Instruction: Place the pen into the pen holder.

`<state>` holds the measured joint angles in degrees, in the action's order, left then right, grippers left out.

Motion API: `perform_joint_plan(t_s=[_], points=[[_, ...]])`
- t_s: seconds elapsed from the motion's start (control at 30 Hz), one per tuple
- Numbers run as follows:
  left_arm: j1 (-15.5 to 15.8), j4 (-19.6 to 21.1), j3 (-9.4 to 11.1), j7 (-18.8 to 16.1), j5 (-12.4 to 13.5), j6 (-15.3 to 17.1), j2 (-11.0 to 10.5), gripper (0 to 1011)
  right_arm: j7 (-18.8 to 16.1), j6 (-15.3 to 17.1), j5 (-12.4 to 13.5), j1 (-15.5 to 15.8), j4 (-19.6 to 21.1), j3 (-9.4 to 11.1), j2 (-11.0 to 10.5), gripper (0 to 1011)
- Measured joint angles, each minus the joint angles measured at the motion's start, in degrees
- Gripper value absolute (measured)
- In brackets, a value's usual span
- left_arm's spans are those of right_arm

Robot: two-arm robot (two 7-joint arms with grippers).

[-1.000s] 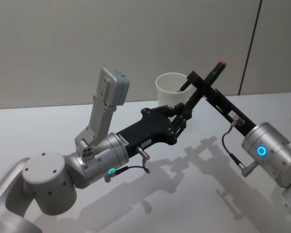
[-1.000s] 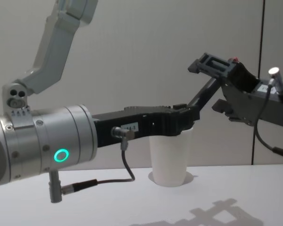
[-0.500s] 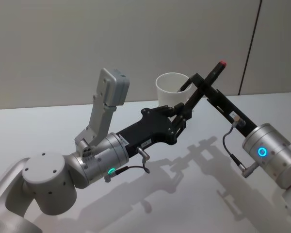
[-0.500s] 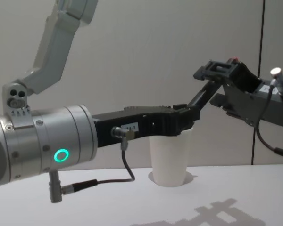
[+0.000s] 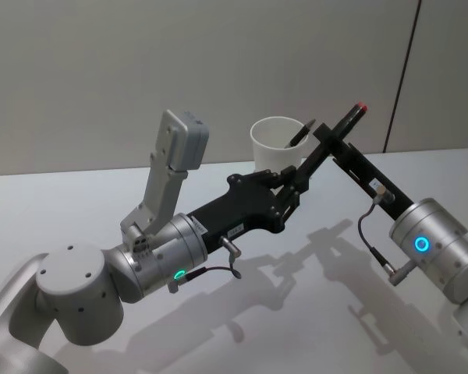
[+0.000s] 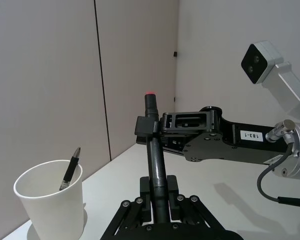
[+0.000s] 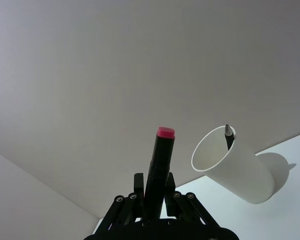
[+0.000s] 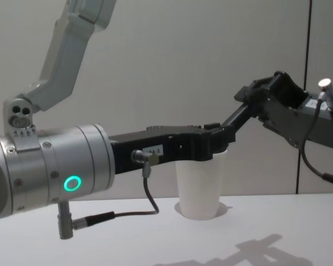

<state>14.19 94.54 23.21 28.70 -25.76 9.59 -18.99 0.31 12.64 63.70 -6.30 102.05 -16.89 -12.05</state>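
Note:
The pen (image 5: 331, 139) is a thick black marker with a red end, slanting up just right of the pen holder (image 5: 274, 148), a white paper cup on the table. My left gripper (image 5: 292, 185) is shut on the pen's lower end. My right gripper (image 5: 326, 139) is shut on the pen higher up, just below the red end. In the left wrist view the pen (image 6: 155, 150) rises from my left gripper (image 6: 158, 186), with the right gripper (image 6: 146, 125) clamped across it. The right wrist view has the pen (image 7: 160, 155) between my right gripper's fingers (image 7: 138, 182), with the pen holder (image 7: 235, 167) beside it.
A thin black pen (image 6: 70, 170) leans inside the cup. The white table (image 5: 78, 202) runs to a grey wall close behind the cup. The left arm's silver wrist (image 8: 50, 172) looms large low in the chest view.
My right gripper's fingers have closed in on the pen's upper part. The pen's red end has shifted slightly right. My left arm has stayed still.

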Motion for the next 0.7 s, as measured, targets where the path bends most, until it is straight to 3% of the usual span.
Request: perform_joint_plan(t_s=[0.47, 0.7], points=[[0.01, 0.0, -0.02, -0.02, 0.0, -0.04, 0.0, 201, 0.23, -0.09, -0.02, 0.08, 0.0, 0.04, -0.04, 215], [0.01, 0.01, -0.05, -0.03, -0.01, -0.07, 0.0, 414, 0.26, -0.1, -0.05, 0.08, -0.01, 0.05, -0.03, 211]])
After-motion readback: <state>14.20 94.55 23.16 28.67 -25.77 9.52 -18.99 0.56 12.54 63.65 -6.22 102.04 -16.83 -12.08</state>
